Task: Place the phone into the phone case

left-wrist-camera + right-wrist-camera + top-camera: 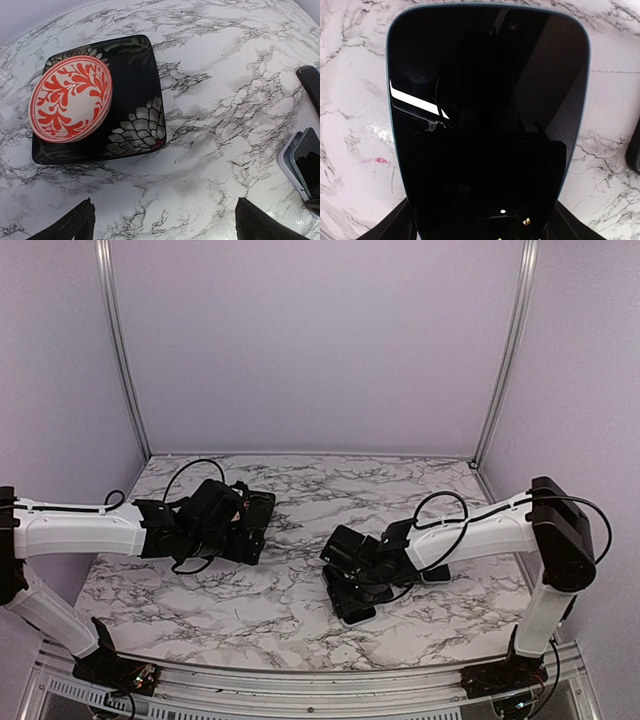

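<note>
The phone [485, 115], black screen up with a bluish rim, fills the right wrist view. My right gripper [482, 222] is right over it, jaws wide, one fingertip [395, 225] beside each long side. In the left wrist view the phone [310, 162] lies partly over a light grey phone case [286, 160] at the right edge. From above, the right gripper [345, 575] hides most of the phone [357, 608]. My left gripper [162, 222] is open and empty above bare marble, near a black plate.
A black square plate [135, 120] carries an upturned red-and-white patterned bowl [70, 100]; from above the plate [262, 515] lies under the left arm. A dark flat object [436, 575] lies right of the phone. The table [300, 620] is marble-patterned, with lilac walls around it.
</note>
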`<state>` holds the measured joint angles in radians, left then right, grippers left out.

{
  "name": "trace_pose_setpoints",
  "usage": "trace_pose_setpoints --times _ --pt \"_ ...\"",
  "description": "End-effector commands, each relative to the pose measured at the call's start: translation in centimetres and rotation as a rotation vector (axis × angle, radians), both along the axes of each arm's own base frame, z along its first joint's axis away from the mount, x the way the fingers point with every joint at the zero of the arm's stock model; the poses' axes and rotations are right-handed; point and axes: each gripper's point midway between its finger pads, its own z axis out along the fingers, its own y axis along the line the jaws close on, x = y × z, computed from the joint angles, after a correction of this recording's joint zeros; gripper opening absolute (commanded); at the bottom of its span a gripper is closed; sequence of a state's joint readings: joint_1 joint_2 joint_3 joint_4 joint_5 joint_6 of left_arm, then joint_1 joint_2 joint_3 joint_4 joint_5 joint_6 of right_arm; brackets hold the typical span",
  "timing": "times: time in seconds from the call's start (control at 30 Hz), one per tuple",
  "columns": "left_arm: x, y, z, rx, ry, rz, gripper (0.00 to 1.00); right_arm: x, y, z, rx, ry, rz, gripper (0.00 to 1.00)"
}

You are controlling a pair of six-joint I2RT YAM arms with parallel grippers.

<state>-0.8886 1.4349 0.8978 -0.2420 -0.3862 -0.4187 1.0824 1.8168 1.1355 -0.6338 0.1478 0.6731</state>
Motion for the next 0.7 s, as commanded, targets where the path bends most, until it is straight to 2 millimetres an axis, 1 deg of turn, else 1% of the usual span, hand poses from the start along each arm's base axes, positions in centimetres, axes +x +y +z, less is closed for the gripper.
trace_pose_setpoints --times 0.0,0.07,0.1,0.17,0.2,0.27,0.4,0.53,0.67 --pt "0.4 -4.4 2.1 -0.215 0.001 -0.107 0.99 2.6 2.9 4.5 0.179 -0.166 0.007 0.35" --pt "0.2 -6.8 3.5 -0.389 -0.001 -0.176 0.99 3.2 3.0 5.0 0.196 -0.207 -0.003 0.34" --pt "-0.4 -7.6 3.2 -0.473 0.024 -0.205 0.99 3.5 3.1 5.3 0.205 -0.225 -0.008 0.34" --pt "-0.7 -9.1 4.3 -0.652 0.044 -0.237 0.99 4.2 3.5 6.3 0.229 -0.264 -0.015 0.33" --pt "-0.8 -9.8 4.8 -0.709 0.054 -0.254 0.99 4.5 3.8 7.0 0.245 -0.289 -0.018 0.33" --pt "-0.8 -10.6 5.4 -0.76 0.063 -0.269 0.99 5.2 4.4 9.0 0.291 -0.342 -0.021 0.32" --pt "-0.3 -11.5 5.9 -0.797 0.059 -0.274 0.99 5.8 5.6 12.9 0.391 -0.452 -0.009 0.32" --pt "0.2 -12.1 7.0 -0.839 0.035 -0.284 0.98 5.9 6.9 14.6 0.424 -0.498 0.028 0.32" --pt "0.9 -12.7 7.9 -0.863 0.015 -0.28 0.88 5.7 8.2 15.5 0.424 -0.519 0.062 0.32"
